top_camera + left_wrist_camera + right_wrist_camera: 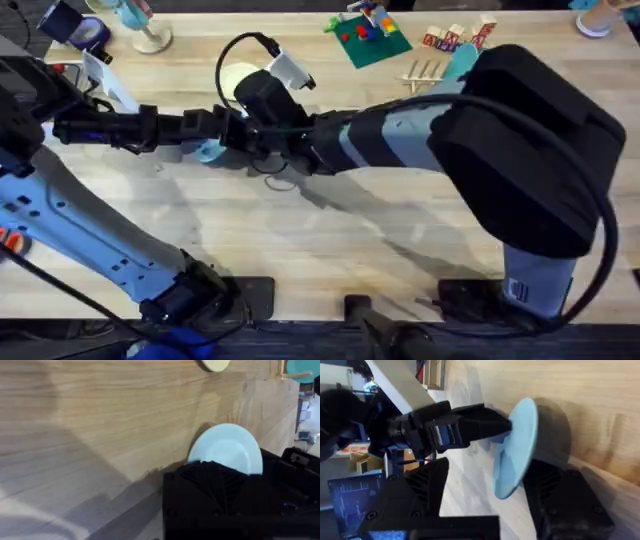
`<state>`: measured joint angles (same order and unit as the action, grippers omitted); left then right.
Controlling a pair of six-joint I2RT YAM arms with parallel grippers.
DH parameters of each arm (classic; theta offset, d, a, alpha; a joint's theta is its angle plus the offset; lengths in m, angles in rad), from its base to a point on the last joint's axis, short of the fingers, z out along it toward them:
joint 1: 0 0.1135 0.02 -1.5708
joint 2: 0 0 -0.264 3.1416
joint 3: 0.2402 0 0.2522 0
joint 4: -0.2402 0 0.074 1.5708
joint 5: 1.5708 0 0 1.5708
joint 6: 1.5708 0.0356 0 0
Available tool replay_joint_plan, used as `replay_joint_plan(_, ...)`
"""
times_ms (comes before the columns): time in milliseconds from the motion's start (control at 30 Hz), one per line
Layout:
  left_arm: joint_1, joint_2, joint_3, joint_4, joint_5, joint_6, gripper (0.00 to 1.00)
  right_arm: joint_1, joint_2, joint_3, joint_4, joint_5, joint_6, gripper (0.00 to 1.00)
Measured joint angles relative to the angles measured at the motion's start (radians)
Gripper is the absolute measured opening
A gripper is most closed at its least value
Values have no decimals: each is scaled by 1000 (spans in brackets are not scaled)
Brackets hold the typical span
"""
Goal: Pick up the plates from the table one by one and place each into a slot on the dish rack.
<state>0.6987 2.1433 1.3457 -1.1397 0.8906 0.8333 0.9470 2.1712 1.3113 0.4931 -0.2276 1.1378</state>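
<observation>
R claw (490,467) is open, one finger on each side of the light blue plate (517,445), and the far finger looks like it's touching the back of it. L claw (502,425) comes in from the other side, tips pinched on the plate's rim afaict. So the plate's tipped up on edge near the middle of the table (330,250), between both arms. Looks like a handoff or regrip to me.

Progress: I'd call it early-mid. The blue one's off the wood but nowhere near the rack yet. A bit further back the cream plate (238,78) lies flat, untouched, just behind the R wrist. Way back on the right is the dish rack (425,70) w/ the teal plate (462,62) at it, though I can't tell if it's properly in a slot.

In the way: mostly the arms themselves, crossed over the middle. Green baseplate (372,42) w/ toy bits sits just left of the rack, so the approach there is tight imo.
</observation>
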Motion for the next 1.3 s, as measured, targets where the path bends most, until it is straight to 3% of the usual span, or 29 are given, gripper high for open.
replay_joint_plan(167,0,0,0,0,0,0,40,-1,0,2,-2,5,0,749)
replay_joint_plan(400,0,0,0,0,1,0,40,-8,0,2,-20,7,10,501)
replay_joint_plan(467,0,0,0,0,3,0,40,-20,0,2,-72,8,24,138)
replay_joint_plan(533,0,0,1,0,3,0,40,-21,0,2,-85,19,32,48)
replay_joint_plan(1067,0,0,7,2,7,-23,39,-26,3,2,-88,26,37,31)
replay_joint_plan(1300,-7,-55,62,4,-12,-50,38,-37,3,2,-74,9,31,31)
